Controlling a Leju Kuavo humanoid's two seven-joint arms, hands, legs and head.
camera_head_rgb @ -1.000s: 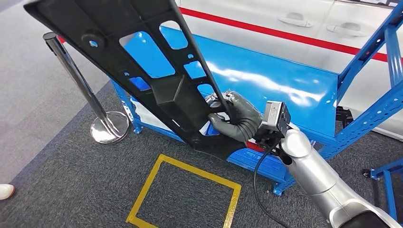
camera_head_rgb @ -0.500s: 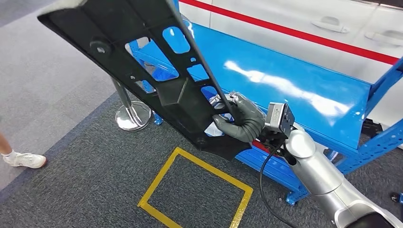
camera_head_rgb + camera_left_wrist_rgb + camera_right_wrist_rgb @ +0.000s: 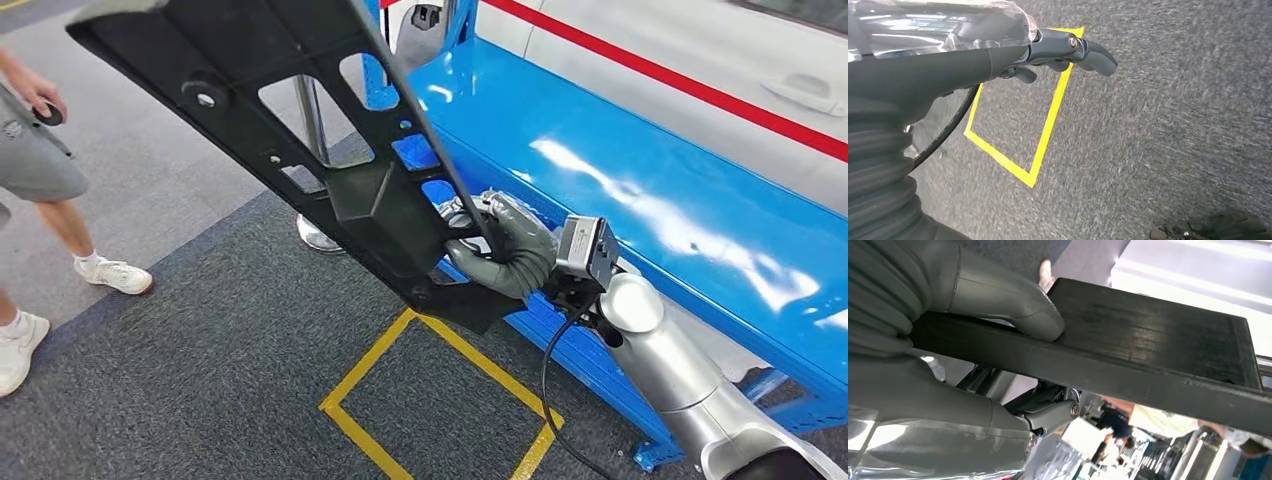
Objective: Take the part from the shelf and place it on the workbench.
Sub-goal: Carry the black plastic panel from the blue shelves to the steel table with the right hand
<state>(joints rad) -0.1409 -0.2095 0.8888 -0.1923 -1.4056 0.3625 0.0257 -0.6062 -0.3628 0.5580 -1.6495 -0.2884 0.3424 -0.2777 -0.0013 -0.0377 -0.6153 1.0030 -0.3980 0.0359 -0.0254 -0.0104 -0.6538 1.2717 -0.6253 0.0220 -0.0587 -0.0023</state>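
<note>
Fingers (image 3: 470, 268) of the right hand (image 3: 505, 255) are wrapped round the near edge of the long black plastic part (image 3: 300, 150), which slants up and away to the left, above the dark carpet (image 3: 180, 380) and the near edge of the blue workbench (image 3: 640, 190). From the head view the grip looks firm, with dark fingers under the edge and the silver arm (image 3: 670, 370) reaching in from below right.

Close up, the right wrist view adds the thick grey thumb (image 3: 1013, 305) pressed flat on the part's (image 3: 1148, 345) upper face, with the panel clamped between thumb and fingers. The left wrist view looks down at the carpet (image 3: 1158, 125) and a yellow taped square (image 3: 1043, 130); the left hand (image 3: 1058, 50) holds nothing, its fingers (image 3: 1095, 52) loosely bent and apart.

Against the picture half a second back, the whole scene has slid, so the camera has turned: the workbench now runs further to the right, the yellow square (image 3: 440, 400) sits lower right, and the stanchion base (image 3: 318, 235) shows behind the part. A person (image 3: 40, 160) in grey shorts and white shoes now stands at the left, where only a foot showed before. The hand's hold on the part looks unchanged.
</note>
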